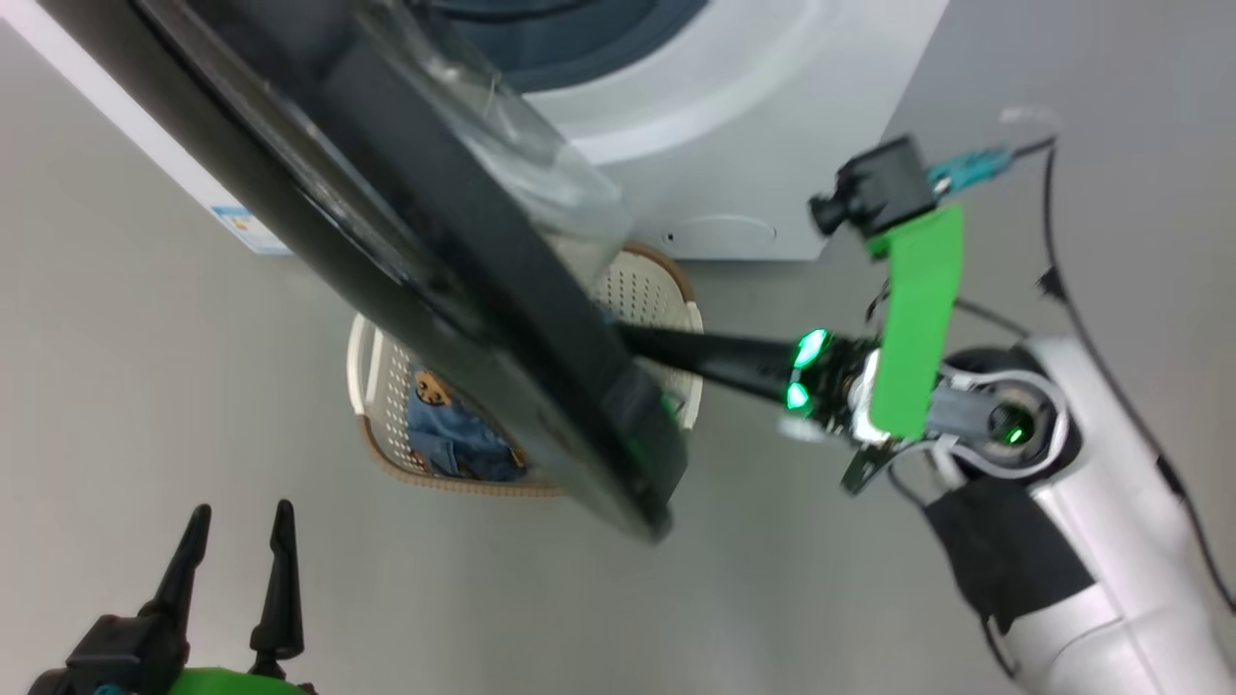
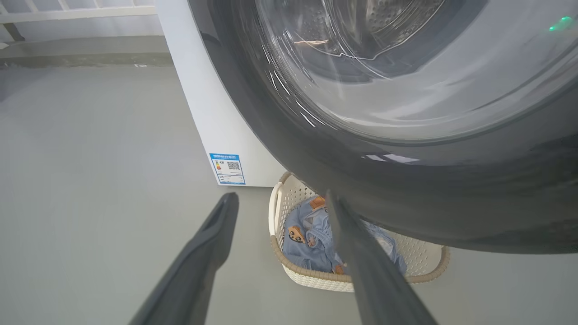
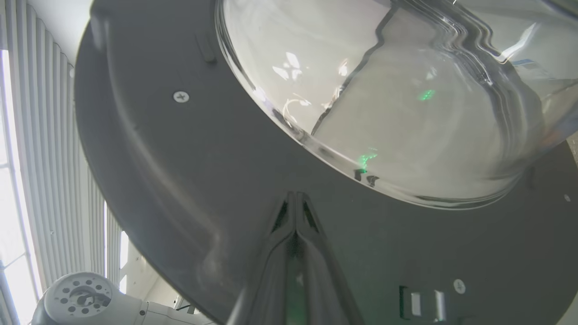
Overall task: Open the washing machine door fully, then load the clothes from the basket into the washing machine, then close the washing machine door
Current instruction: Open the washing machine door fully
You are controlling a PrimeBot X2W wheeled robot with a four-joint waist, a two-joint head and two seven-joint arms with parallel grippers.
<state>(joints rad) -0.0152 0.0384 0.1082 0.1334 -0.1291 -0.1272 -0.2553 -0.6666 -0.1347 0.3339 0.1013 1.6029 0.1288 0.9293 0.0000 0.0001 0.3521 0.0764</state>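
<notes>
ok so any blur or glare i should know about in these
Head view: the washing machine door is smeared and soft, close to the lens. Left wrist view: the left end effector is out of focus. Right wrist view: the glass bowl window warps what lies behind it and carries green glints; daylight at the left edge is blown out.

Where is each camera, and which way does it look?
Head view: on the robot's head, looking down at the washing machine door and basket; left fingers lower left, right fingers and right arm at right.
Left wrist view: on the left wrist, looking along the open left fingers at the door's outer face and the clothes.
Right wrist view: on the right wrist, looking along the shut right fingers at the door's inner face and glass bowl.
Shared: head and left wrist both show the basket.
</notes>
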